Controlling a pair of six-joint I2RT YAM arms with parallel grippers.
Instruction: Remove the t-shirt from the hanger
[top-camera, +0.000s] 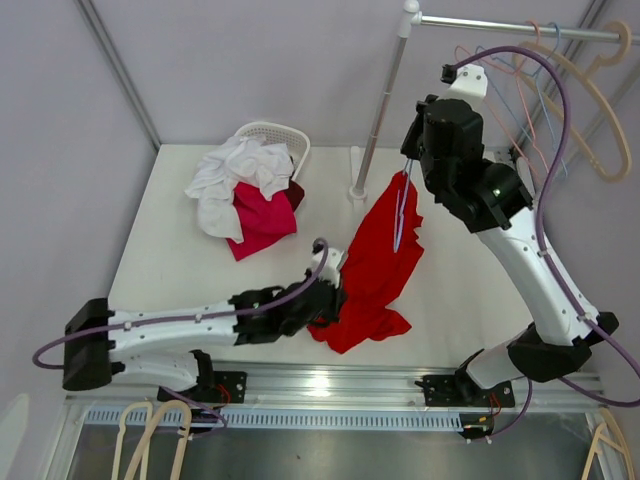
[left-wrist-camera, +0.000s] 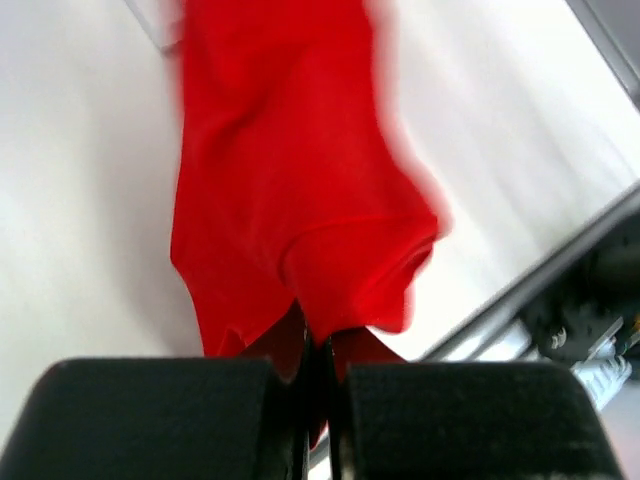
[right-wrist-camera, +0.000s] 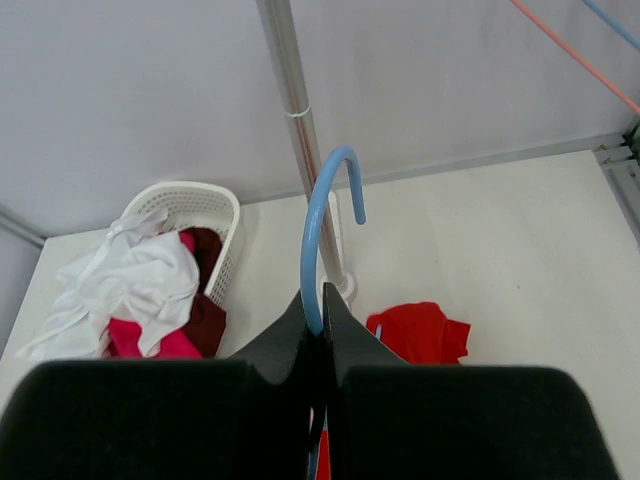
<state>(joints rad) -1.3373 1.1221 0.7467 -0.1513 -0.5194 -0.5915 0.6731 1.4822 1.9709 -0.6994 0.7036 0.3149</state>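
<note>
A red t-shirt (top-camera: 375, 265) hangs from a light blue hanger (top-camera: 401, 212) held up over the table, its lower part held off the table by my left gripper. My right gripper (top-camera: 408, 172) is shut on the hanger, pinching the stem just below its blue hook (right-wrist-camera: 322, 235). In the right wrist view a patch of the t-shirt (right-wrist-camera: 420, 332) shows below. My left gripper (top-camera: 330, 303) is low near the table's front and is shut on the t-shirt's bottom edge; in the left wrist view the red cloth (left-wrist-camera: 290, 200) stretches away from the jaws.
A white basket (top-camera: 272, 140) at the back left overflows with white, pink and dark red clothes (top-camera: 240, 195). A rack pole (top-camera: 378, 110) stands on the table behind the shirt, with empty hangers (top-camera: 590, 95) on its rail at the upper right. The metal front rail (top-camera: 330, 385) runs along the near edge.
</note>
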